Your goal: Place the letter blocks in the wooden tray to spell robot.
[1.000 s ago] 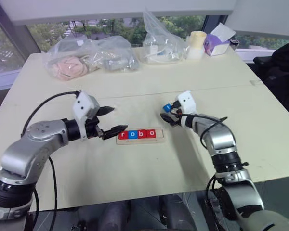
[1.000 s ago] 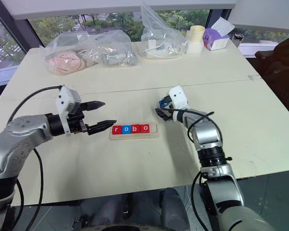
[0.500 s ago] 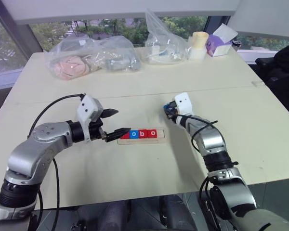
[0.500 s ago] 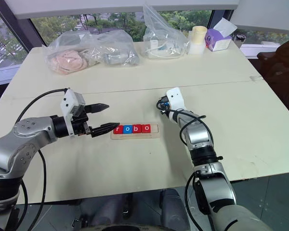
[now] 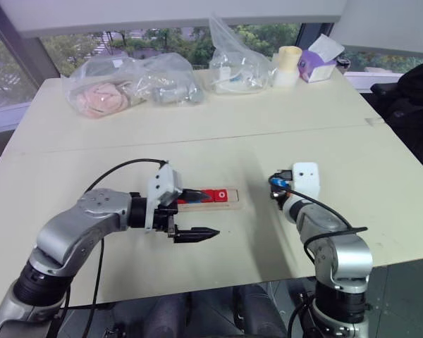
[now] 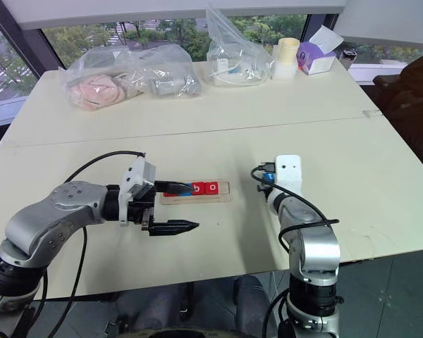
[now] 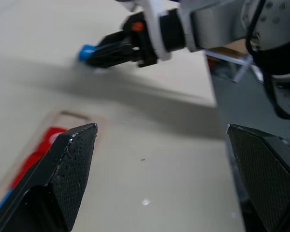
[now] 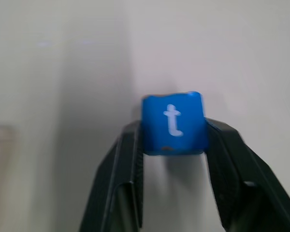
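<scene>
Holding the blue t block [image 8: 173,123] pinched between its fingers, your right hand [image 5: 276,185] sits over the desk [image 5: 366,162], apart from the tray's [image 5: 229,199] right end. Carry it to the free slot past the last red block [image 5: 218,194], keep the t upright to match, lower flat, then release. Left hand [image 5: 196,213] gapes wide, holding nothing, straddling the tray's left part; pull it clear first or you'll bump it.

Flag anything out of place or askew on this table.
Nothing is spilled or damaged. One block is out of the tray: the blue t, clamped in the right pincer to the tray's right. The left pincer, open, partly hides the tray's left end. The bags at the far edge look undisturbed.
</scene>
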{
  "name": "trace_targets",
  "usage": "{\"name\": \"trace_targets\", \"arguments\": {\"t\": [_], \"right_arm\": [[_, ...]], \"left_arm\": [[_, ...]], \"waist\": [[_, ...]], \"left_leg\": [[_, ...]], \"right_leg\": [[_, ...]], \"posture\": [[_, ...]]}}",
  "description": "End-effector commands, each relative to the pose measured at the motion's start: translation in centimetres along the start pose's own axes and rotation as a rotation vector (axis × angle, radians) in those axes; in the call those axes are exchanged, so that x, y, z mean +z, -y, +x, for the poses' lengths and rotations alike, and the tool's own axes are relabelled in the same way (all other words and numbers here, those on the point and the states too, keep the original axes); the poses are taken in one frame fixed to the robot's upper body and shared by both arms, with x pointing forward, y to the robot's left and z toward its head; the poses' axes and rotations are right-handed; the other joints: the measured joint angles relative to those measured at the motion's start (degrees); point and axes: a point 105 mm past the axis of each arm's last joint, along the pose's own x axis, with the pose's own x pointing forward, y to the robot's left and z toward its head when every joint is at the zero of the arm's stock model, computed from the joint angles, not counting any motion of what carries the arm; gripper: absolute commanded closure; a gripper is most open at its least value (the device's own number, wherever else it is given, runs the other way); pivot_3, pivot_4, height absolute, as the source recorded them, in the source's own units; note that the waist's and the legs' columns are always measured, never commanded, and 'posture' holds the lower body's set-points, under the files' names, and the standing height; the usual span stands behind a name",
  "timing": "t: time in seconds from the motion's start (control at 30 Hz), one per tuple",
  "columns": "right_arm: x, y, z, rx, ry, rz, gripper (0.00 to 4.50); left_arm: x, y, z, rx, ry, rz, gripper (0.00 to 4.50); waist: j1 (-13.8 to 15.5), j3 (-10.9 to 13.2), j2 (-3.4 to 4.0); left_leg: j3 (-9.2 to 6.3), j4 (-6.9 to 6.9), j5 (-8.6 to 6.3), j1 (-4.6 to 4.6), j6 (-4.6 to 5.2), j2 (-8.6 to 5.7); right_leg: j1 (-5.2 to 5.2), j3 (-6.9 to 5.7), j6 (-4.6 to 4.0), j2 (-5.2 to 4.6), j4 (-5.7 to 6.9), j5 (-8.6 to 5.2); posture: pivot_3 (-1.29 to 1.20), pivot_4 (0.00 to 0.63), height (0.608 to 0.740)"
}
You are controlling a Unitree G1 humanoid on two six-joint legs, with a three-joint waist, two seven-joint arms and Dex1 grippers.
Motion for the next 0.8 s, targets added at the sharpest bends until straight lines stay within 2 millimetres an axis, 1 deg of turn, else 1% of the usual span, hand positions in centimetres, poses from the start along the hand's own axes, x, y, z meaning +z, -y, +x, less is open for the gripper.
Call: {"name": "trace_targets", "arguments": {"t": [0.03, 0.07, 0.13, 0.2, 0.23, 0.3, 0.37, 0.4, 0.43, 0.5, 0.53, 0.6, 0.63, 0.73, 0.8], "right_arm": [[0.4, -0.3, -1.0, -0.023, 0.004, -0.015, 2.31], [-0.1, -0.3, -1.0, -0.025, -0.02, -0.006, 1.76], [-0.8, -0.2, -1.0, -0.027, -0.055, 0.005, 0.9], [-0.8, -0.3, -1.0, -0.02, -0.059, -0.01, 0.03], [-0.5, -0.1, -0.9, -0.025, -0.052, -0.022, 0.03], [1.0, 0.4, -0.9, -0.018, 0.014, -0.015, 0.03], [3.6, 1.2, -0.8, 0.02, 0.141, -0.061, 0.03], [4.5, 1.4, -0.8, 0.036, 0.181, -0.093, 0.03], [5.5, 1.6, -0.8, 0.097, 0.236, -0.149, 0.03], [5.7, 1.8, -0.7, 0.268, 0.256, -0.263, 0.03], [5.6, 1.5, -1.0, 0.388, 0.266, -0.341, 0.03], [4.9, 1.8, -1.5, 0.551, 0.257, -0.496, 0.03], [4.7, 2.3, -1.6, 0.602, 0.255, -0.563, 0.03], [4.7, 4.7, -1.1, 0.702, 0.226, -0.663, 0.03], [4.1, 5.8, -0.7, 0.782, 0.172, -0.766, 0.03]], "left_arm": [[0.2, -0.5, 0.0, -0.008, 0.0, 0.036, 0.0], [0.2, -0.7, 0.0, -0.005, 0.0, 0.038, 0.0], [0.2, -1.1, 0.0, 0.001, 0.0, 0.041, 0.0], [0.2, -1.2, 0.0, 0.001, -0.001, 0.044, 0.0], [0.2, -1.3, 0.0, 0.001, -0.001, 0.045, 0.0], [0.1, -1.4, -0.3, 0.008, -0.005, 0.046, 0.0], [0.0, -1.7, -0.8, 0.026, -0.013, 0.045, 0.0], [0.0, -1.8, -0.9, 0.031, -0.015, 0.045, 0.0], [-0.1, -1.9, -1.3, 0.038, -0.021, 0.045, 0.0], [-0.2, -2.0, -1.8, 0.043, -0.032, 0.041, 0.0], [-0.3, -1.9, -2.1, 0.04, -0.043, 0.042, 0.0], [-0.4, -1.8, -2.6, 0.032, -0.063, 0.045, 0.0], [-0.5, -1.7, -2.8, 0.031, -0.072, 0.047, 0.0], [-0.6, -1.4, -3.8, 0.029, -0.102, 0.051, 0.0], [-0.5, -0.9, -4.7, 0.025, -0.124, 0.05, 0.0]], "waist": [[0.15, 0.0, 0.0], [0.16, 0.0, 0.0], [0.17, 0.0, 0.0], [0.12, 0.0, 0.0], [0.1, 0.0, 0.0], [0.08, 0.0, 0.0], [0.06, 0.01, 0.01], [0.01, 0.01, 0.02], [-0.02, 0.01, 0.01], [0.08, 0.02, 0.0], [0.1, 0.02, -0.01], [0.07, 0.03, -0.02], [0.05, 0.04, -0.02], [-0.21, 0.05, -0.04], [-0.34, 0.06, -0.03]], "left_leg": [[0.0, 0.0, 0.0, -0.01, 0.0, 0.0], [0.0, 0.0, 0.0, -0.03, 0.0, 0.0], [-0.01, 0.0, 0.0, -0.05, 0.0, 0.0], [0.0, 0.0, 0.0, -0.06, 0.0, 0.0], [0.0, 0.0, 0.0, -0.07, 0.0, 0.0], [0.0, 0.0, 0.0, -0.07, 0.0, 0.01], [0.0, -0.01, 0.0, -0.07, 0.0, 0.01], [0.0, -0.01, 0.0, -0.07, 0.0, 0.01], [0.02, -0.01, 0.0, -0.08, 0.0, 0.01], [0.02, -0.01, 0.0, -0.1, 0.0, 0.0], [0.03, -0.01, 0.0, -0.11, 0.0, 0.0], [0.04, -0.02, -0.02, -0.12, 0.03, 0.01], [0.05, -0.02, -0.03, -0.12, 0.05, 0.01], [0.1, 0.02, -0.03, -0.11, 0.05, 0.01], [0.16, 0.05, -0.03, -0.07, 0.05, 0.04]], "right_leg": [[0.0, -0.01, 0.0, 0.0, -0.03, 0.0], [0.0, -0.01, 0.0, -0.02, -0.04, 0.0], [0.0, -0.02, 0.0, -0.03, -0.07, 0.0], [-0.02, -0.02, 0.0, -0.03, -0.08, 0.0], [-0.04, -0.02, 0.0, -0.03, -0.08, 0.0], [-0.04, -0.02, 0.01, -0.04, -0.08, 0.0], [-0.04, -0.02, 0.01, -0.03, -0.09, 0.0], [-0.04, -0.02, 0.01, -0.03, -0.09, 0.0], [-0.04, -0.02, 0.02, -0.03, -0.12, 0.0], [-0.04, -0.04, 0.09, -0.03, -0.15, -0.05], [-0.03, -0.04, 0.13, -0.03, -0.17, -0.07], [0.0, -0.05, 0.17, -0.03, -0.25, -0.09], [0.0, -0.05, 0.18, -0.03, -0.25, -0.1], [0.0, -0.05, 0.18, -0.03, -0.24, -0.09], [0.02, -0.04, 0.17, -0.03, -0.24, -0.08]], "posture": [[0.0, 0.15, 0.74], [0.0, 0.15, 0.74], [0.0, 0.15, 0.74], [0.0, 0.15, 0.74], [0.0, 0.15, 0.74], [0.0, 0.15, 0.74], [0.0, 0.15, 0.74], [0.0, 0.15, 0.74], [0.0, 0.15, 0.74], [0.0, 0.15, 0.74], [0.0, 0.15, 0.74], [0.0, 0.15, 0.74], [0.0, 0.15, 0.74], [0.0, 0.15, 0.74], [0.0, 0.15, 0.74]]}}
